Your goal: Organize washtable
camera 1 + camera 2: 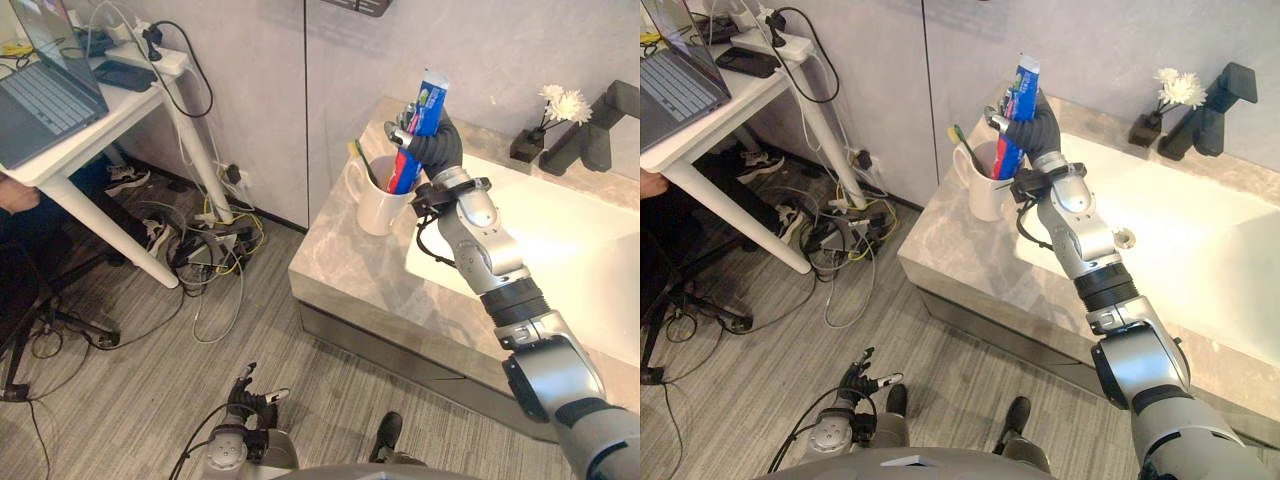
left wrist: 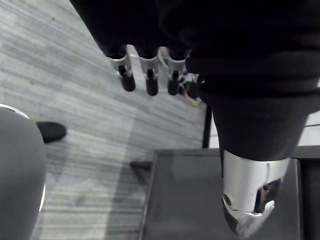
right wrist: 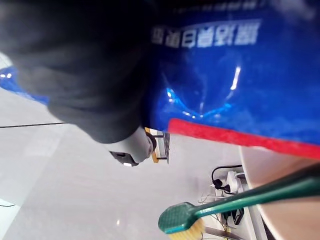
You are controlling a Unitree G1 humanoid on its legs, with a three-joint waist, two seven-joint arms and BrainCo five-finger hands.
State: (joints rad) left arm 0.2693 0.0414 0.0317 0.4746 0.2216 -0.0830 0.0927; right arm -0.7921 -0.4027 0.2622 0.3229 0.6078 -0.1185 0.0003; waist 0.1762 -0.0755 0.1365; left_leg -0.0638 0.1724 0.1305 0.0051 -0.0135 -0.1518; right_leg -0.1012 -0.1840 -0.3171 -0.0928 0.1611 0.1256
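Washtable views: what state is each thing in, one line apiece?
toothpaste tube: upright, lower end in the mug
mug: upright on the counter
toothbrush: leaning in the mug, head up
right hand: shut on the toothpaste tube
left hand: open, low over the floor
laptop: open

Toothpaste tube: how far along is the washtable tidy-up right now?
Done: the green-handled toothbrush stands in the white ceramic mug on the grey marble counter. In hand: the right hand is curled round the blue-and-red toothpaste tube, its lower end dipping into that mug. To do: letting go of the tube. The left hand hangs open, low over the floor.
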